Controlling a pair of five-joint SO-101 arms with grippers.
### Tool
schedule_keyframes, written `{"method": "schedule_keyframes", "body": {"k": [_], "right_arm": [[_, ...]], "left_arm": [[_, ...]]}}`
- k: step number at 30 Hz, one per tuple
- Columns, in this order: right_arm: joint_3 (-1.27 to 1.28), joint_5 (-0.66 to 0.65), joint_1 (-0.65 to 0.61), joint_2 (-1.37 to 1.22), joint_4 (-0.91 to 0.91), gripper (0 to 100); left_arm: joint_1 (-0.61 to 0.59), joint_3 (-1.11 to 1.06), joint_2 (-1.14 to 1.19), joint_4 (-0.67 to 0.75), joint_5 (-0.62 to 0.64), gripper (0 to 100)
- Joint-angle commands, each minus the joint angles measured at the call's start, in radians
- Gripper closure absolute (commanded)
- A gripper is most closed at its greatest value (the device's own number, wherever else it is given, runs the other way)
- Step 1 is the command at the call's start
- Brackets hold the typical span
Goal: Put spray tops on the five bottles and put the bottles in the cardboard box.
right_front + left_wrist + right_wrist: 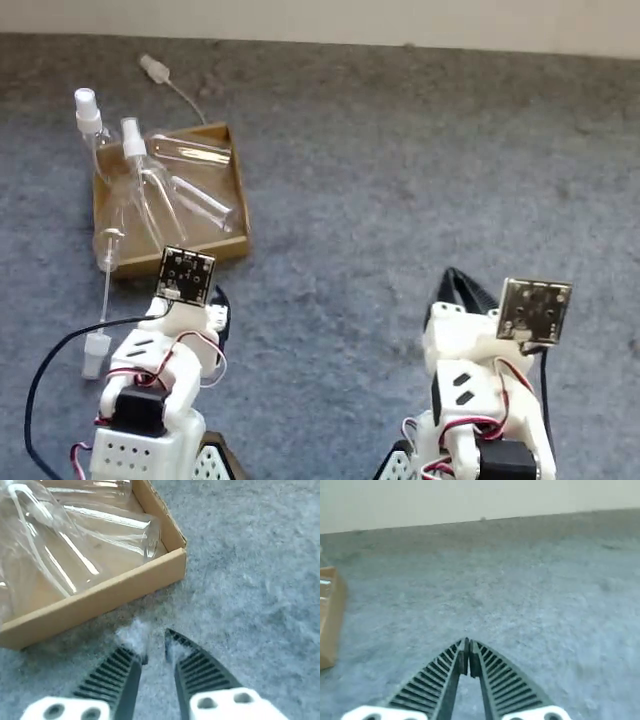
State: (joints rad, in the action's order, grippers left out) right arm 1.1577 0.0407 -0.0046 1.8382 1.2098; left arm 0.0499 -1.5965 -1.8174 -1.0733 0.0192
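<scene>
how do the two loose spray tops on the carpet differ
The far spray top lies beyond the cardboard box; the near spray top lies on its near side. The far one's tube curves; the near one's runs straight toward the box. Both have white heads and thin tubes; neither sits on a bottle.

The left pincer [156, 649] is held just beside the cardboard box [125, 587], jaws slightly parted. The right pincer [469, 655] is held well apart from that box, jaws pressed together.
</scene>
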Motion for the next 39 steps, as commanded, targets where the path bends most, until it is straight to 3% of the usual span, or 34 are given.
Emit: {"method": "schedule_keyframes", "body": {"k": [1, 11, 17, 23, 27, 36, 39], "right_arm": [[-0.005, -0.012, 0.104, 0.002, 0.071, 99.1], [0.067, -0.014, 0.104, 0.002, 0.071, 99.1], [0.36, -0.015, 0.104, 0.002, -0.166, 99.1], [0.601, -0.015, 0.015, 0.002, -0.257, 99.1], [0.677, -0.014, -0.071, -0.002, -0.249, 99.1], [0.684, -0.015, -0.099, 0.001, -0.015, 99.1], [0.684, -0.086, -0.134, 0.001, 0.041, 99.2]], "left_arm": [[0.013, 0.002, -0.008, 0.018, -0.012, 99], [-0.015, -0.01, -0.007, 0.018, -0.009, 99], [-0.171, -0.081, -0.007, 0.025, -0.008, 99], [-0.193, -0.097, -0.007, 0.018, -0.006, 99], [-0.194, -0.097, -0.002, -0.026, -0.006, 99], [-0.193, -0.097, -0.002, -0.229, -0.006, 99], [-0.193, -0.097, -0.002, -0.247, -0.006, 99]]}}
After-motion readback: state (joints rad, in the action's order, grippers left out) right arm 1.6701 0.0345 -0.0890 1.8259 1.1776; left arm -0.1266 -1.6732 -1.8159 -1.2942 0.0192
